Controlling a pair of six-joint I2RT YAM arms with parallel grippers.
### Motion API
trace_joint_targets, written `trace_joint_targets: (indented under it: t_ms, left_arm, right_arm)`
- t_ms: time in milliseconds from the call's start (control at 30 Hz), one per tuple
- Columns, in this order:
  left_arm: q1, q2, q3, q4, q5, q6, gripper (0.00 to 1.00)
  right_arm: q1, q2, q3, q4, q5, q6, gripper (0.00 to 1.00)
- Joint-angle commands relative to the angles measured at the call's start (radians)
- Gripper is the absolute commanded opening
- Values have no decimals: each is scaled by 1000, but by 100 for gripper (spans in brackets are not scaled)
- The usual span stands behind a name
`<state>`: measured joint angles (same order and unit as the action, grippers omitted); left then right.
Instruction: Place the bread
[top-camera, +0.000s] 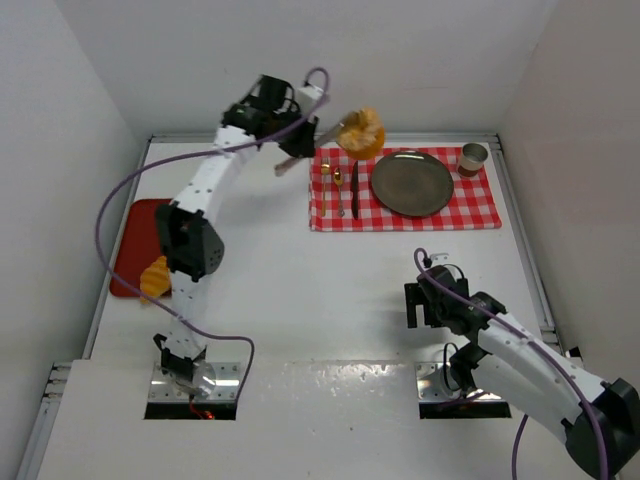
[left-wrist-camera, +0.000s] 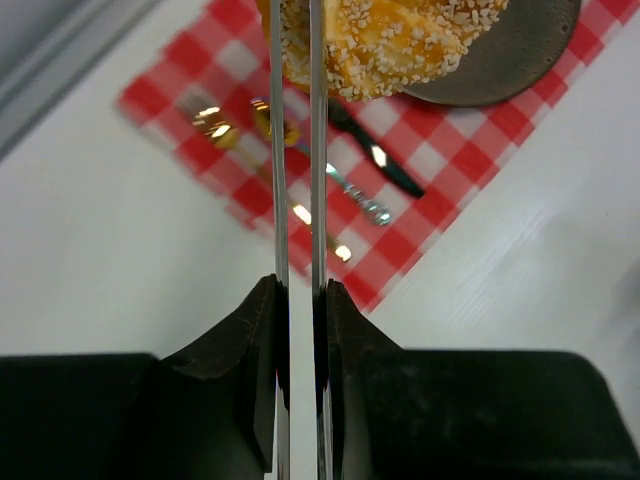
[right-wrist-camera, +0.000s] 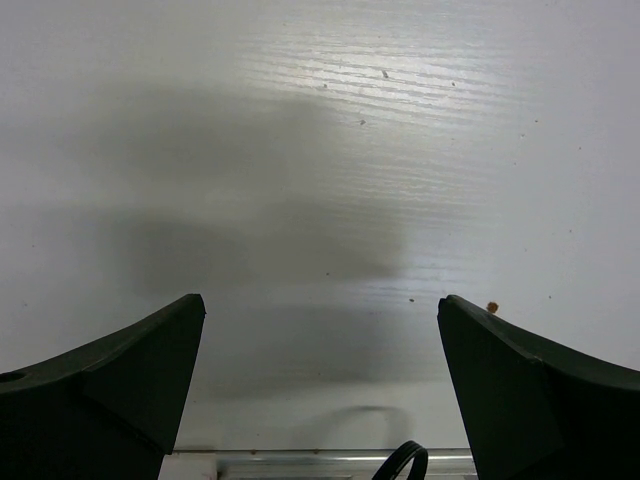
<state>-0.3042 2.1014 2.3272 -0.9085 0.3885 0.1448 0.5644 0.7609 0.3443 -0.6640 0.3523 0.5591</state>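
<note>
- The bun (top-camera: 361, 132), seeded and golden, hangs in the air, pinched between the tips of a pair of metal tongs (left-wrist-camera: 318, 150). It is over the far left part of the checked cloth (top-camera: 480, 210), beside the plate (top-camera: 412, 183) and not yet on it.
- The left claw (left-wrist-camera: 298, 295) is clamped on the tongs, squeezing their two blades nearly together. That squeeze looks to be what keeps the bun held.
- The bun is carried high, probably so it can pass over the cloth and its contents on the way to the plate, its likely landing spot.
- The croissant (top-camera: 155, 277) lies on the red tray (top-camera: 125, 250) at the left of the surface (top-camera: 300, 300), partly hidden by the left arm.
- Cutlery (top-camera: 354, 190) lies on the cloth beside the plate's left rim. A low approach could knock it.
- A cup (top-camera: 473, 158) stands just beyond the plate's far right, clear of the path.
- The right claw (right-wrist-camera: 320, 330) hovers over bare surface with its jaws apart, holding nothing, well away from the cloth.
</note>
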Motion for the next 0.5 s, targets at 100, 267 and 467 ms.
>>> trace_joint_targets:
  t_ms: [100, 267, 467]
  left_arm:
    - [-197, 107, 3, 370, -49, -112, 0]
    - [-254, 204, -9, 496, -108, -136, 0]
    - [-276, 304, -29, 508, -168, -145, 0]
  right_arm:
    - [-3, 17, 2, -34, 4, -8, 99]
    - [-1, 18, -24, -43, -3, 25, 99]
    - [-1, 38, -34, -28, 10, 16, 99]
